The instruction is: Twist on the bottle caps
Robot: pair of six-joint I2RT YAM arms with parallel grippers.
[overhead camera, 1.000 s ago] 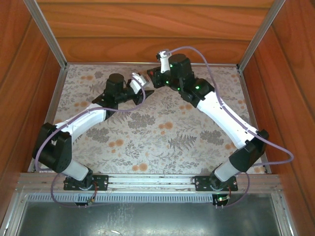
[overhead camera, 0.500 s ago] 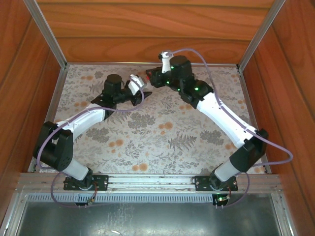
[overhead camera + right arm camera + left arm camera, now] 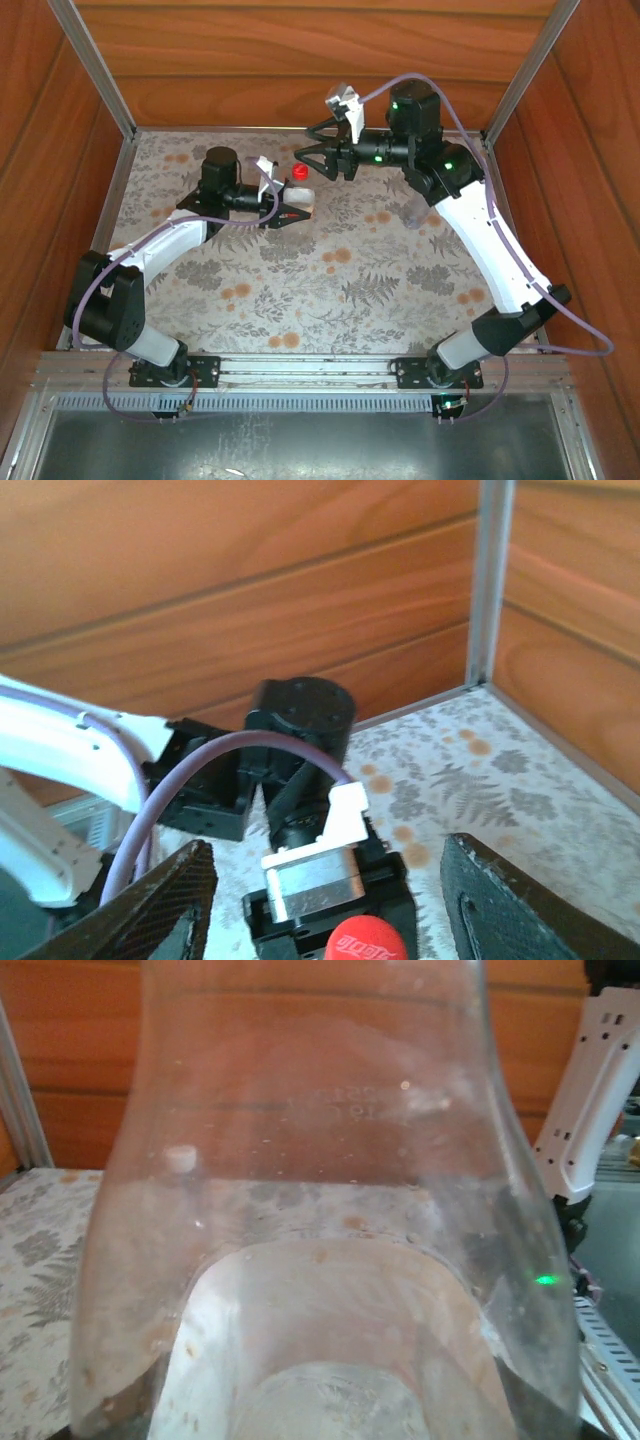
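Note:
A clear bottle [image 3: 303, 197] with a red cap [image 3: 300, 172] on its neck is held upright above the back middle of the table. My left gripper [image 3: 290, 207] is shut on its body. In the left wrist view the bottle's clear wall [image 3: 320, 1210] sits right against the lens. My right gripper [image 3: 312, 150] hangs just behind and above the cap, open, with nothing between its fingers. From the right wrist the red cap [image 3: 365, 941] shows at the bottom edge, between and below the spread fingertips [image 3: 190, 880]. A second clear bottle [image 3: 414, 212] stands by my right forearm.
Wooden walls and metal corner posts [image 3: 520, 70] close in the back and sides of the floral table [image 3: 330, 280]. My left wrist's camera mount [image 3: 315, 865] sits to the left of the right gripper. A purple cable [image 3: 250, 745] arcs across the right wrist view.
My right gripper has opened, let go of the red cap and drawn back and up to the right. The left gripper has shifted slightly toward the front with the bottle. The second bottle is now uncovered.

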